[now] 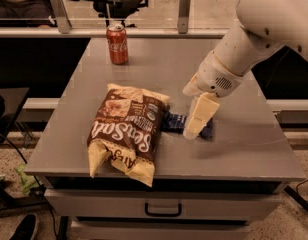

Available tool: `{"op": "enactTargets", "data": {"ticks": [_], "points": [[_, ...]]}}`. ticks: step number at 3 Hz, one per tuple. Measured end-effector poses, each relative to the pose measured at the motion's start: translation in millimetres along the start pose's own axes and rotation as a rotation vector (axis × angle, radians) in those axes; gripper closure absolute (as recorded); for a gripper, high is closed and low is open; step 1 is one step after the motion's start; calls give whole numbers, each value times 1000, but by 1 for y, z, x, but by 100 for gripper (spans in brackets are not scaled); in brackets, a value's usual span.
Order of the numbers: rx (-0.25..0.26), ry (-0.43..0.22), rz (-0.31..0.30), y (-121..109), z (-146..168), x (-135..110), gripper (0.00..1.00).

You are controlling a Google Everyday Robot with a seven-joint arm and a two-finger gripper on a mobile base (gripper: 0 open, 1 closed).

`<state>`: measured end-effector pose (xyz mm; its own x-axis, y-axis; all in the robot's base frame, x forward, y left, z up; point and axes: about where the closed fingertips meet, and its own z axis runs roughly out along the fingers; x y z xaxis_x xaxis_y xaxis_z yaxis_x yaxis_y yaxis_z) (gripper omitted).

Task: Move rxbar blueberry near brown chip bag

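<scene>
The brown chip bag (126, 131) lies flat on the grey table (159, 69), left of centre and near the front edge. The rxbar blueberry (175, 121), a small dark blue bar, lies low at the table surface just right of the bag, its left end touching the bag's right edge. My gripper (194, 129) comes down from the white arm at the upper right and sits over the middle of the bar, wide open. Its cream finger (200, 115) hides the bar's centre.
A red soda can (117, 44) stands upright at the table's back left. A drawer with a handle (163, 210) sits under the front edge. A rail with posts runs behind the table.
</scene>
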<state>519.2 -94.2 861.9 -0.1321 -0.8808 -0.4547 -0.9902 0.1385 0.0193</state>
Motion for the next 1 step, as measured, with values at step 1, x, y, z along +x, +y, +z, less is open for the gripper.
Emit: {"op": "enactTargets", "data": {"ticks": [1], "points": [[0,0,0,0,0,0,0]]}}
